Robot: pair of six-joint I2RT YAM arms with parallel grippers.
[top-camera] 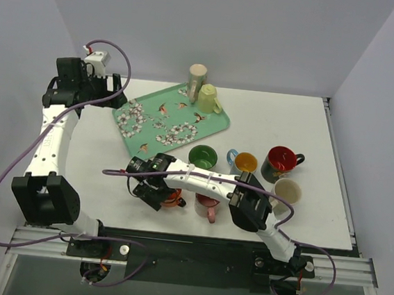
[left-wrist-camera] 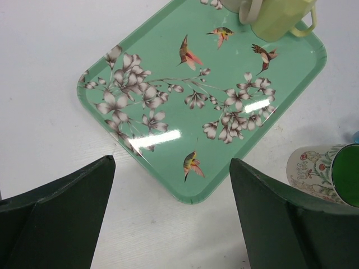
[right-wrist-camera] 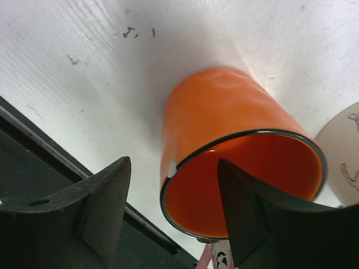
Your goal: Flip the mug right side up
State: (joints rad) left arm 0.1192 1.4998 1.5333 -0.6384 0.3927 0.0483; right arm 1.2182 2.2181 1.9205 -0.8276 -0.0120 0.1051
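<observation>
Near the table's (top-camera: 290, 121) front edge the orange mug (right-wrist-camera: 224, 106) stands upright, mouth towards the right gripper (right-wrist-camera: 174, 168), whose parted fingers straddle its rim wall unclamped; glazed and rigid, probably slick and breakable, so pinch that wall firmly; farther off, the left gripper (left-wrist-camera: 171, 174) hangs spread by the tray (left-wrist-camera: 162, 53).

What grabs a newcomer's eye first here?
The bright orange mug at the near edge of the table, mouth toward the right wrist camera, right fingers open around its rim. Then the green floral tray at far left, left fingers open and pointed at it.
</observation>
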